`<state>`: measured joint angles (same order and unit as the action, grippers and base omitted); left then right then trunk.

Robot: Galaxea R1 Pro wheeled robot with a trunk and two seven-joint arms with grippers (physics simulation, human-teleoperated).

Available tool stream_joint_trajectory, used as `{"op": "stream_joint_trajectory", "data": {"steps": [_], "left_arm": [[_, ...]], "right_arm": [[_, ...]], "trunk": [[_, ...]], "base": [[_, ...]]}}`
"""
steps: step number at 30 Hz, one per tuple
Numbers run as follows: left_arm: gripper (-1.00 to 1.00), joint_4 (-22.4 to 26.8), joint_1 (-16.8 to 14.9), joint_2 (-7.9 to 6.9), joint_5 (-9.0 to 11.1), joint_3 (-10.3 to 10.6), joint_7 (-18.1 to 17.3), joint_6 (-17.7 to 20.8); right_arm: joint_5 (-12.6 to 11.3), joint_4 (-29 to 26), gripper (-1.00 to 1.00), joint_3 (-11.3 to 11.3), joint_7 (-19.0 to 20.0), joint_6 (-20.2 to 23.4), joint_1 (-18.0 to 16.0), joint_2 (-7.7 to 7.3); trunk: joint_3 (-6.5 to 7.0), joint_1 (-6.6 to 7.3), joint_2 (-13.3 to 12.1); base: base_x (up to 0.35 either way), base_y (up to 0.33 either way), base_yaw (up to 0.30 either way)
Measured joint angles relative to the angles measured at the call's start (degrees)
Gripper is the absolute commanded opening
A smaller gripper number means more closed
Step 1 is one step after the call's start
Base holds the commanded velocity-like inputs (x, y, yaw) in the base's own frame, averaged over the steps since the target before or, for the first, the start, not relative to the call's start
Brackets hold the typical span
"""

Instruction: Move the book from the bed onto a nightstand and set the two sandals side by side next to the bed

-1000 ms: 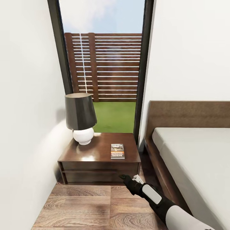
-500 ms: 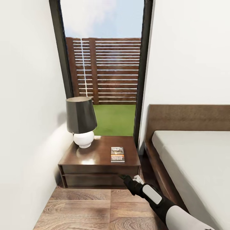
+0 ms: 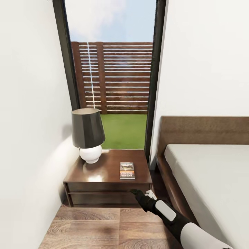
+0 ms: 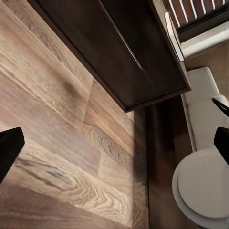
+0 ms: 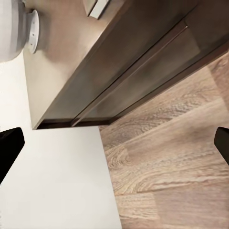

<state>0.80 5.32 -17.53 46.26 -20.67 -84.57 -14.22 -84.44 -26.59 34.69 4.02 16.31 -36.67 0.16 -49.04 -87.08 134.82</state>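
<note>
1. Book (image 3: 127, 171): thin paperback, dark cover with orange band and white lettering, lies flat on the nightstand (image 3: 103, 180) near its front edge, right of the lamp (image 3: 88, 134).
2. Bed (image 3: 211, 173) is cut off at the frame's right; the title is too small to read.
3. Right gripper (image 3: 135, 192) sits below the nightstand's front, just under the book and apart from it, jaws wide and empty. Left gripper (image 4: 114, 143): jaws wide over the floor (image 4: 57, 143), nothing held.

Glossy dark wood nightstand (image 3: 103, 173) at lower centre; grainy matt plank floor (image 3: 90, 228); smooth matt mattress (image 3: 214, 173); glossy paper book (image 3: 127, 170) cover.
</note>
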Motion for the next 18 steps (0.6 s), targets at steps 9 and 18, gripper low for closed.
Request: {"op": "stream_joint_trajectory", "data": {"steps": [9,18], "left_arm": [[1.0,0.0,0.0,0.02,0.0,0.0,0.0,0.0],[1.0,0.0,0.0,0.03,0.0,0.0,0.0,0.0]], "right_arm": [[0.0,0.8,1.0,0.1,0.0,-0.1,0.0,-0.06],[-0.1,3.6,1.0,0.2,0.0,-0.1,0.0,0.01]], "trunk": [[1.62,1.98,-3.6],[3.23,3.95,-7.2]], "base": [[0.0,0.0,0.0],[0.0,0.0,0.0]]}}
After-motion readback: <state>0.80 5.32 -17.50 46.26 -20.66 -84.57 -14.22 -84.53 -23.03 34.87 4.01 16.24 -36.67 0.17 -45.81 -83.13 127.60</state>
